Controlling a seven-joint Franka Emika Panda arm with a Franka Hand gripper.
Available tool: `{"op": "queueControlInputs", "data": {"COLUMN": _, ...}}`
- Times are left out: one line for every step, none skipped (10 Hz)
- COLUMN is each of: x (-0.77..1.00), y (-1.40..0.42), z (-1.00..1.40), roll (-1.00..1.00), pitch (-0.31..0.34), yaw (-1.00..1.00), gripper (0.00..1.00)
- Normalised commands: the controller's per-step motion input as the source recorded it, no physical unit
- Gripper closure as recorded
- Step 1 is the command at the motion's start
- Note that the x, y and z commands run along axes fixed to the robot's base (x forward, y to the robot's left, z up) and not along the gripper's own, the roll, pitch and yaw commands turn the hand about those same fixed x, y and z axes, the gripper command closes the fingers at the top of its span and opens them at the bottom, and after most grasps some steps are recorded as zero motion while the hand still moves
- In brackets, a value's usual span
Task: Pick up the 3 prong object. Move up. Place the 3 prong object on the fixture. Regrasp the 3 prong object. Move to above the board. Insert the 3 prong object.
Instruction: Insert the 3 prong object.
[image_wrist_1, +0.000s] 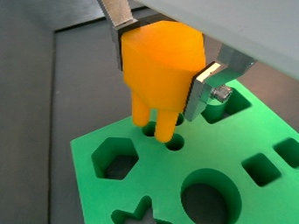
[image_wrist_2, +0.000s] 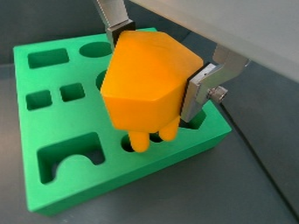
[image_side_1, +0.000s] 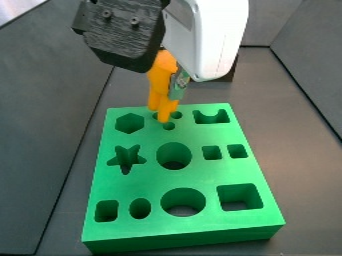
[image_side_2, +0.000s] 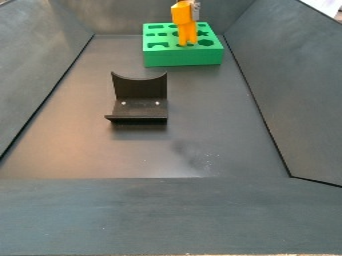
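The surface (image_side_2: 221, 105) is a flat, dark grey matte floor, hemmed in by dark walls (image_side_2: 54, 90) that slant outward on each side, with a lower wall across the near end. A faint pale smudge (image_side_2: 201, 156) marks the floor towards the near end. In both wrist views the same grey floor shows bare.

Gripper (image_wrist_1: 163, 63) is clamping the 3 prong object (image_wrist_1: 162, 61) over the board (image_wrist_1: 117, 188). Prongs are just above small round holes near the board's edge.
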Motion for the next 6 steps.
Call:
{"op": "queueControlInputs", "data": {"x": 0.00, "y": 0.00, "z": -0.12, "roll": -0.23, "pitch": -0.184, "yaw": -0.17, "gripper": 1.00}}
{"op": "queueControlInputs", "data": {"x": -0.03, "y": 0.00, "z": -0.16, "roll": -0.22, "pitch": -0.296, "yaw": -0.09, "gripper": 1.00}}
{"op": "queueControlInputs", "data": {"x": -0.21, "y": 0.00, "z": -0.18, "roll": -0.09, "pitch": -0.257, "yaw": -0.01, "gripper": 1.00}}
{"op": "queueControlInputs", "data": {"x": -0.23, "y": 0.00, "z": -0.34, "roll": -0.06, "pitch": -0.261, "yaw": 0.00, "gripper": 1.00}}
{"op": "queueControlInputs", "data": {"x": -0.19, "y": 0.00, "z": -0.33, "roll": 0.00, "pitch": -0.220, "yaw": 0.00, "gripper": 1.00}}
{"op": "queueControlInputs", "data": {"x": -0.11, "y": 0.00, "z": -0.33, "roll": 0.00, "pitch": -0.190, "yaw": 0.15, "gripper": 1.00}}
